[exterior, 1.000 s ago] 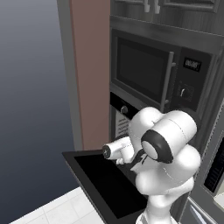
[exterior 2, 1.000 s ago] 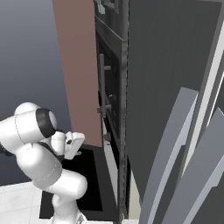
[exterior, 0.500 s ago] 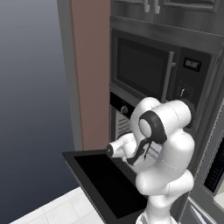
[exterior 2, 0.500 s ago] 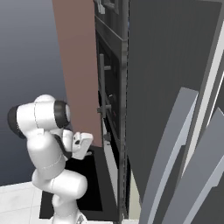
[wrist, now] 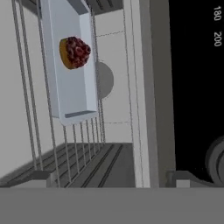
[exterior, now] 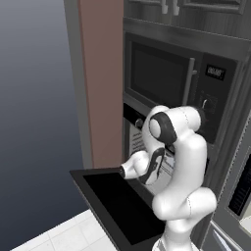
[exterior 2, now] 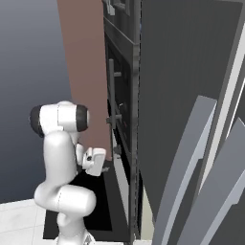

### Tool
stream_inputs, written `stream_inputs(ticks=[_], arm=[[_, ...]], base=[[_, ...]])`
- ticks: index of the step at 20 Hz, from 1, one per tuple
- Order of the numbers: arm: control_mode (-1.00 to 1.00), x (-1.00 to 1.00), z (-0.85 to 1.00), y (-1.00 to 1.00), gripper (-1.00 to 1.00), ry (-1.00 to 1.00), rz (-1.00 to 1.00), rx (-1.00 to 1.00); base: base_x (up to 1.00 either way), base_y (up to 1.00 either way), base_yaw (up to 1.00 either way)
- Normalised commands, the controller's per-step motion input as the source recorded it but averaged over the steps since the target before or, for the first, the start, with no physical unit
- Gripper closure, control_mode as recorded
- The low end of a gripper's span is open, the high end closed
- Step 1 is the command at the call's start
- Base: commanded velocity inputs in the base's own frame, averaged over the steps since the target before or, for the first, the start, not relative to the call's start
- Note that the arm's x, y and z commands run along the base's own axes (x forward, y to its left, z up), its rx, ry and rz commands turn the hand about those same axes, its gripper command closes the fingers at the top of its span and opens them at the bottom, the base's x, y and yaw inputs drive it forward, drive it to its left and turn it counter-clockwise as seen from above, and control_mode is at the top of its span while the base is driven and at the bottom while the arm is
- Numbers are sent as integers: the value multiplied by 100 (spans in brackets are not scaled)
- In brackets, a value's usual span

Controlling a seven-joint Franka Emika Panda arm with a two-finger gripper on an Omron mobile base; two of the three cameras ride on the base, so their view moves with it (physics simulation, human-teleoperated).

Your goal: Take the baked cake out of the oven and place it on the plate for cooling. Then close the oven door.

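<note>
The oven [exterior: 131,112] sits below the microwave, and its door [exterior: 115,206] hangs open, lying flat and black in front of it. My gripper [exterior: 123,171] hovers over the door's inner edge, at the mouth of the cavity, and faces inward. In the hand view its tips [wrist: 113,179] stand wide apart at the bottom, open and holding nothing. Further in, a small orange cake [wrist: 74,52] with dark red topping rests on a pale tray [wrist: 72,94] on the wire rack [wrist: 30,113]. From the right side the hand [exterior 2: 97,161] is level with the oven opening, above the door [exterior 2: 107,201].
A microwave [exterior: 159,73] with a vertical handle is built in above the oven. A brown side panel [exterior: 100,83] borders the oven column on the left. A black control strip with a round knob [wrist: 216,157] runs along the cavity's edge. Tall dark cabinet fronts [exterior 2: 191,95] stand to the right.
The arm's upper joints have swung up and toward the oven column. The hand has edged slightly closer to the oven opening and stays above the open door.
</note>
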Motion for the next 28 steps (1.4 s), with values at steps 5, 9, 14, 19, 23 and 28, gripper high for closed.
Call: stream_inputs(ticks=[5,9,14,19,23,28], arm=[[-100,21,-22,-20,-100,-4,-10,-12],[-100,28,-15,-24,-100,-4,-10,-10],[-100,25,-13,-31,-100,-3,-9,-7],[-100,19,-20,-27,-100,-1,-5,-5],[-100,16,-25,-27,-100,0,-1,-2],[-100,14,-23,-20,-100,0,0,0]], base=[[0,0,0],[0,0,0],[0,0,0],[0,0,0],[0,0,0],[0,0,0]])
